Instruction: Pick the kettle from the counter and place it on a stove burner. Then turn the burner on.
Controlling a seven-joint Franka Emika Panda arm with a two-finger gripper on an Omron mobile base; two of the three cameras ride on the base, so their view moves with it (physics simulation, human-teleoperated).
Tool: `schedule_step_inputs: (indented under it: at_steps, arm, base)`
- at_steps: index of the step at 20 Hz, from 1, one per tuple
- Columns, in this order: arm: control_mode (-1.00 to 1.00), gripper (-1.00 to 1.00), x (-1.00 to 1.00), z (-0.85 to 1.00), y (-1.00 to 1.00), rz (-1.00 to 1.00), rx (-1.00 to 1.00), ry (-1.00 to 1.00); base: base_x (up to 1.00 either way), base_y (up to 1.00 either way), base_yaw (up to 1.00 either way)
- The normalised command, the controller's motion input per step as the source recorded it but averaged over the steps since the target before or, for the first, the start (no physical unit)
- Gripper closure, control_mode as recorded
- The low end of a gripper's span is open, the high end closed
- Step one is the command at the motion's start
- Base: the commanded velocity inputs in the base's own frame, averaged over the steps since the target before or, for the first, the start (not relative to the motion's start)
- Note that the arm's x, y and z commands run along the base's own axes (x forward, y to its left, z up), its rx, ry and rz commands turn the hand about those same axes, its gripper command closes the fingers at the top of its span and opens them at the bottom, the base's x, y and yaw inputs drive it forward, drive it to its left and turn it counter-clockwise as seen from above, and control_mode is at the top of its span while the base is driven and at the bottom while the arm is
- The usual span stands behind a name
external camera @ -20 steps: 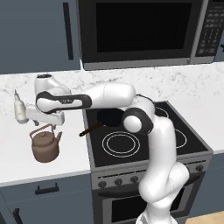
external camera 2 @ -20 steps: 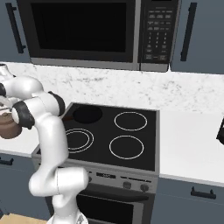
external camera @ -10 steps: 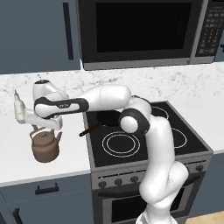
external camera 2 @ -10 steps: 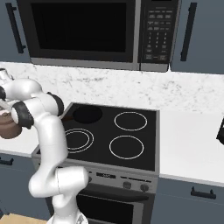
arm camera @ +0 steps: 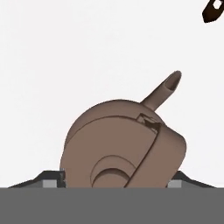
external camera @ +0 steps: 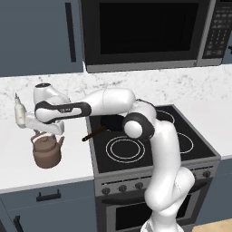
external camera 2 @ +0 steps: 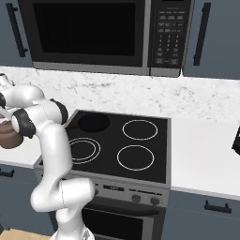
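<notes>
A: Setting: simulated kitchen, white marbled counter (external camera: pixel 18 174) over dark grey-blue cabinet fronts, black four-ring stove (external camera: pixel 149 145) to its right, microwave (external camera: pixel 145 31) above.

B: Item one?

A: Kettle (external camera: pixel 46 150), squat, brown-copper, arched loop handle, short spout. It stands upright on the counter, left of the stove and apart from its edge. In the right base view it shows as a brown shape (external camera 2: pixel 9 136) behind the arm.

B: Item two?

A: Gripper (external camera: pixel 45 129), directly above the kettle, at its handle. The hand view looks straight down on the lid and handle (arm camera: pixel 122 148), spout (arm camera: pixel 164 89) pointing away.

B: Fingers?

A: Cannot tell. The fingertips sit low in the hand view at either side of the body, and whether they have pinched the handle is not legible.

B: Other entries?

A: One white bottle (external camera: pixel 19 113) just behind and left of the kettle. A dark pan (external camera: pixel 111 122) on the rear-left burner, its handle (external camera: pixel 93 132) jutting toward the counter.

B: Hazards?

A: Three, in my judgement. A grip off the handle's centre would let the kettle swing and tip on lifting. A wide sideways sweep could clip the bottle. Carrying low toward the stove risks striking the pan handle; the rear-left ring is taken, so the near-left ring (external camera: pixel 124 148) is the likeliest target.
</notes>
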Motion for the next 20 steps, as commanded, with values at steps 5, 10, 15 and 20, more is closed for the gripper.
schedule_step_inputs:
  at_steps: [5,10,15,20]
  arm:
    - [-1.0,1.0,0.0,0.0,0.0,0.0,0.0,0.0]
    - [-1.0,1.0,0.0,0.0,0.0,0.0,0.0,0.0]
    - [-1.0,1.0,-0.43,0.15,0.0,0.0,0.0,-0.03]
    - [-1.0,1.0,-0.99,0.19,-0.06,0.01,0.0,-0.15]
  base:
    - [0.0,0.0,0.0]
    - [0.0,0.0,0.0]
    - [0.0,0.0,0.0]
    - [0.0,0.0,0.0]
